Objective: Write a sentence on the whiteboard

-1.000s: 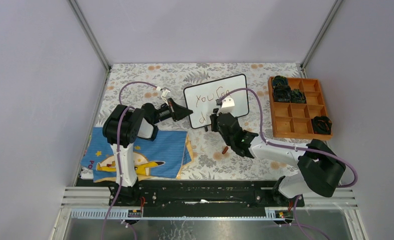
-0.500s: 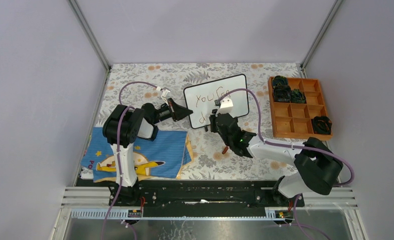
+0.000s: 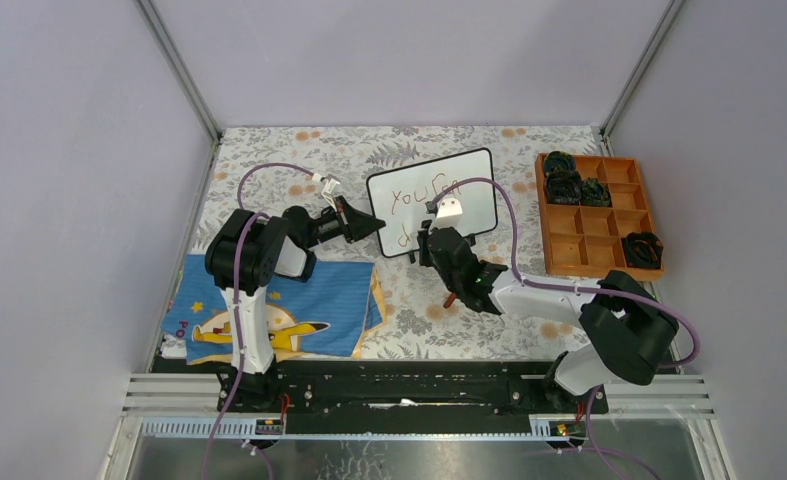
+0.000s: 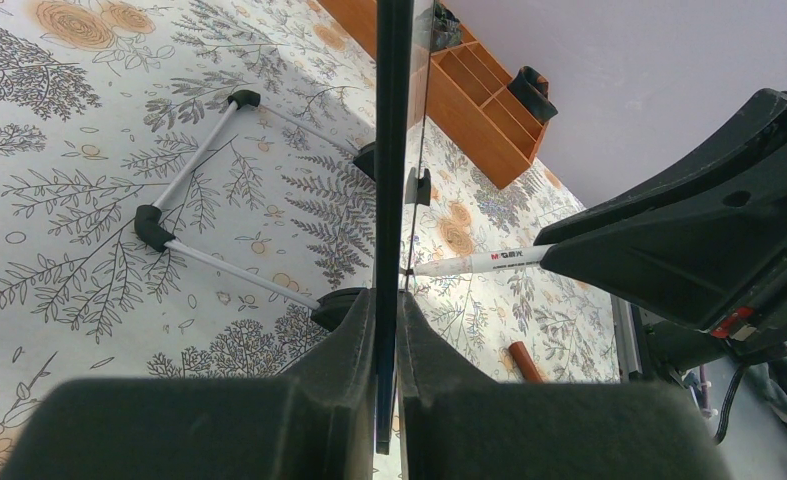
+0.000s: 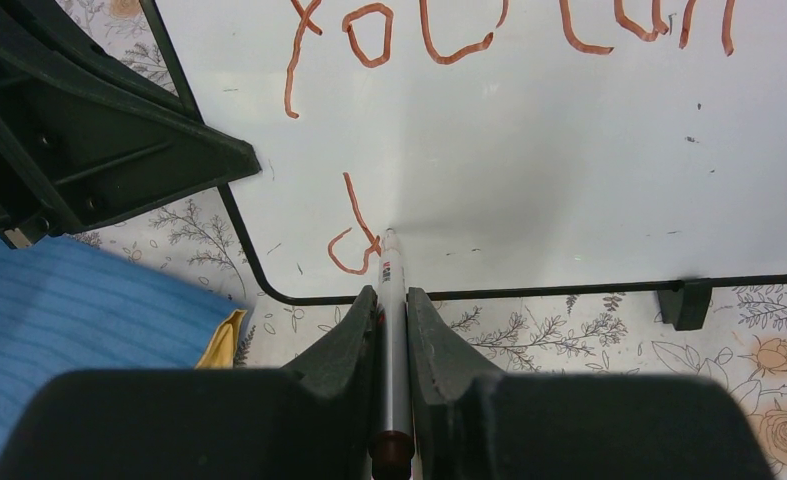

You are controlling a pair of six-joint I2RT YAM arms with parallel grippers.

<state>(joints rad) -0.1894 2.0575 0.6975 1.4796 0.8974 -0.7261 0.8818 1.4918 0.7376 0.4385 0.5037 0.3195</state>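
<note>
The whiteboard [image 3: 474,190] stands tilted on small black feet mid-table. The sentence [image 5: 449,30] in reddish-brown marker reads "You Can" on the top line, with a "d" [image 5: 354,240] below it. My left gripper [image 3: 374,226] is shut on the board's left edge, seen edge-on in the left wrist view [image 4: 393,150]. My right gripper [image 5: 392,300] is shut on a white marker [image 5: 390,265]. The marker's tip touches the board just right of the "d". The marker also shows in the left wrist view [image 4: 479,262].
The marker's reddish-brown cap [image 3: 450,298] lies on the floral tablecloth near the right gripper. An orange compartment tray [image 3: 541,215] with dark items stands at the right. A blue cartoon cloth [image 3: 299,300] lies at the front left.
My right arm's elbow has shifted a little left, and the gripper with the marker has hardly moved. The left arm and the board have not moved.
</note>
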